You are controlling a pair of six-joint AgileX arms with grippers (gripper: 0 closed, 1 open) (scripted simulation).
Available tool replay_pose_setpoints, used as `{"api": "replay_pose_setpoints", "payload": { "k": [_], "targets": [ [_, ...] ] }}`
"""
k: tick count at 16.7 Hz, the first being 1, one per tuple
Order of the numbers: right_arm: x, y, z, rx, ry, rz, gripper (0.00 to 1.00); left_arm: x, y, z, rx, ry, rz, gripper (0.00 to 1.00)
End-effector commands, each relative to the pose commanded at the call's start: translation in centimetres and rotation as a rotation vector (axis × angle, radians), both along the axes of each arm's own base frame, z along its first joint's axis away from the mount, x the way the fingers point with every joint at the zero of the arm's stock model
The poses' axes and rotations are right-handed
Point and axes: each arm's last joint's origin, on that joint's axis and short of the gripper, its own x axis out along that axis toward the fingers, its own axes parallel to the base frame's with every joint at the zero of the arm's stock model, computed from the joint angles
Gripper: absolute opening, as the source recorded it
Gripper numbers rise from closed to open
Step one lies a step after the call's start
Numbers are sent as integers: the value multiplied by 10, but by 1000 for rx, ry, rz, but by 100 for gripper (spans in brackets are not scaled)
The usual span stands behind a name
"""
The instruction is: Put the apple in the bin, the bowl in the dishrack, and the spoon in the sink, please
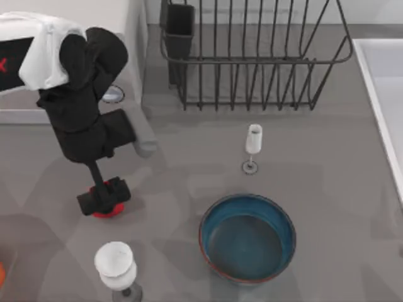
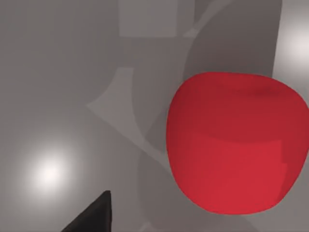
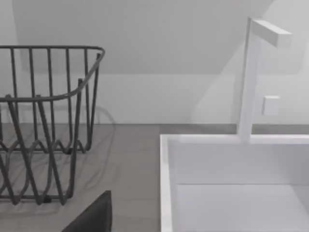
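Note:
The red apple [image 1: 112, 211] lies on the grey table at the left, right under my left gripper [image 1: 104, 196], which stands open across it. In the left wrist view the apple [image 2: 236, 145] looms large and close, apart from one dark fingertip [image 2: 96, 217]. The blue bowl [image 1: 247, 239] with its reddish rim sits upright at the front centre. The black wire dishrack [image 1: 252, 61] stands at the back, and the white sink [image 1: 373, 82] lies at the right edge. My right gripper is parked facing the dishrack [image 3: 53, 47] and sink [image 3: 165, 183], open. The spoon and bin are out of view.
A small white wine glass [image 1: 252, 146] stands between the dishrack and the bowl. A larger one [image 1: 115, 264] is at the front left, close to the apple. A white microwave [image 1: 119, 25] fills the back left. A faucet [image 3: 248, 77] rises behind the sink.

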Motion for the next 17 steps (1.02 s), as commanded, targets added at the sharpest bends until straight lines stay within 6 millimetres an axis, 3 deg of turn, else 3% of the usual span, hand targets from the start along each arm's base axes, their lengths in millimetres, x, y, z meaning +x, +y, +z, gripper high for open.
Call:
{"api": "replay_pose_setpoints", "payload": {
  "k": [8,12,17],
  "targets": [
    [0,0,0,0,0,0,100,-1,-2,-66,-1,-2,-4,100],
    [0,0,0,0,0,0,100,-1,-2,-69,0,1,-5,100],
    [0,0,0,0,0,0,100,-1,-2,-69,0,1,-5,62]
  ]
}}
